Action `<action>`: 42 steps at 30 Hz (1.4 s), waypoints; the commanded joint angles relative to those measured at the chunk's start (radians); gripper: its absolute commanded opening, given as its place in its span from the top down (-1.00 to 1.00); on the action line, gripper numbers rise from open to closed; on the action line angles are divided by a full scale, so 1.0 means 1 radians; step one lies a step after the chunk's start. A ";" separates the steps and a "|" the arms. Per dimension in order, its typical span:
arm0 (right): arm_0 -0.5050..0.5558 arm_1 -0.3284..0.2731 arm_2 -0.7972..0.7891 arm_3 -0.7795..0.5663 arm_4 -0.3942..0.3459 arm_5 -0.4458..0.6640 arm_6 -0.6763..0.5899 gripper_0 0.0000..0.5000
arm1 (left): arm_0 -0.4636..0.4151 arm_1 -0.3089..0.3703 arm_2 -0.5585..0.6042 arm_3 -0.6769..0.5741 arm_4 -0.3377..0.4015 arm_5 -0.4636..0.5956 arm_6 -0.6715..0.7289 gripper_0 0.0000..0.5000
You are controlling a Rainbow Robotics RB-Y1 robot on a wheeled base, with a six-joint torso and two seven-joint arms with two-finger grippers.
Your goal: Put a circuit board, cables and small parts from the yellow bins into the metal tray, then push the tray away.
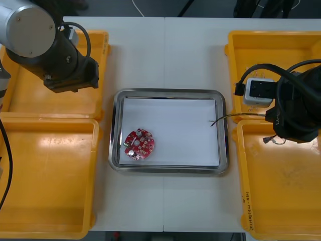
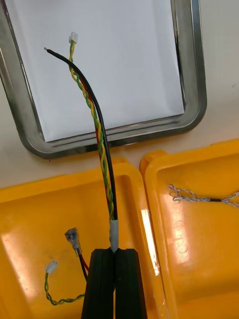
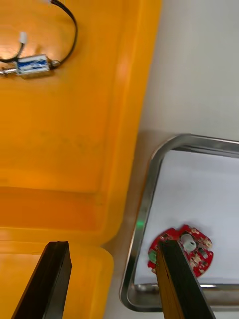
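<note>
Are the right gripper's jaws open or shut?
Shut on the cables: the right gripper has jaws pinching their taped end above a bin, free ends over the tray. Left gripper open by left bins.

Overhead and wrist views sharing tray (image 1: 168, 93)

Round red circuit board (image 1: 139, 144) lies flat in near-left corner of shiny metal tray (image 1: 168, 93), white inside, centred btwn the yellow bins (image 1: 45, 150). Cable bundle (image 2: 98, 124) (black + twisted green/yellow, taped at base) is pinched in right gripper (image 2: 115, 253); free ends hang over tray floor by its right rim. Twisted blue/white cable (image 2: 199, 198) lies flat in a right-side bin.
</note>
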 commanded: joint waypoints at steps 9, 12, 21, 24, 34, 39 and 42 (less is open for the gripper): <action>-0.202 0.137 0.214 0.061 0.087 0.003 0.018 1.00 | -0.067 0.030 0.076 0.137 -0.113 0.008 -0.062 -1.00; -0.222 0.168 0.249 0.075 0.119 0.003 0.021 1.00 | -0.074 0.032 0.091 0.170 -0.132 0.008 -0.074 -1.00; -0.257 0.255 0.358 0.179 0.199 0.003 0.037 1.00 | -0.118 0.048 0.107 0.333 -0.179 -0.082 -0.221 -1.00; -0.257 0.272 0.376 0.202 0.222 0.003 0.044 1.00 | -0.135 0.048 0.114 0.379 -0.181 -0.131 -0.254 -1.00; -0.266 0.311 0.499 0.249 0.346 0.003 0.054 1.00 | -0.169 0.048 0.116 0.511 -0.188 -0.317 -0.318 -1.00; -0.266 0.352 0.533 0.325 0.366 0.003 0.054 1.00 | -0.181 0.048 0.116 0.579 -0.195 -0.416 -0.347 -1.00; -0.265 0.378 0.536 0.376 0.368 0.003 0.055 1.00 | -0.193 0.048 0.116 0.620 -0.196 -0.459 -0.367 -1.00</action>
